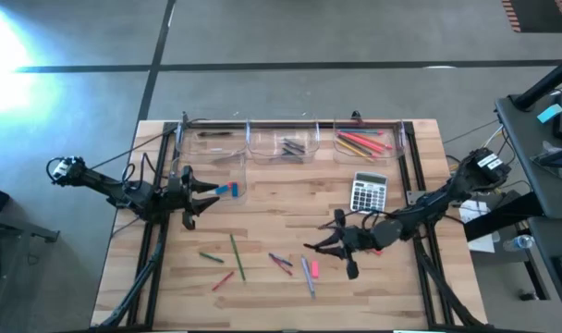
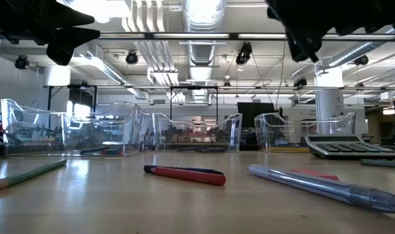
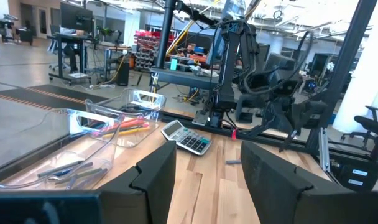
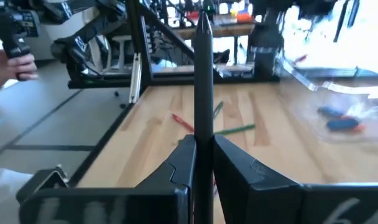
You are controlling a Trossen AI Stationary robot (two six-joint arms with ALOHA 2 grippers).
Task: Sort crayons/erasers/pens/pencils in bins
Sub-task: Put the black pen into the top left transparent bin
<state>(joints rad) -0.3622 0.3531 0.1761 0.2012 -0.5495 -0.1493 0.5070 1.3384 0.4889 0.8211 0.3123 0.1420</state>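
Right end effector (image 4: 203,155) is clamped on a dark pen (image 4: 204,81) above mid worktop (image 1: 262,203), left one (image 1: 203,196) apart & idle by the bins (image 1: 281,141) — thin grip, so you could drop it w/ any twist.

Colours on the pale wood table (image 1: 262,199)

Clear bins (image 1: 281,141); orange and red pencils (image 1: 362,143); grey calculator (image 1: 368,191); green pencil (image 1: 237,256); black pen (image 4: 204,93) between dark fingers (image 4: 176,165).
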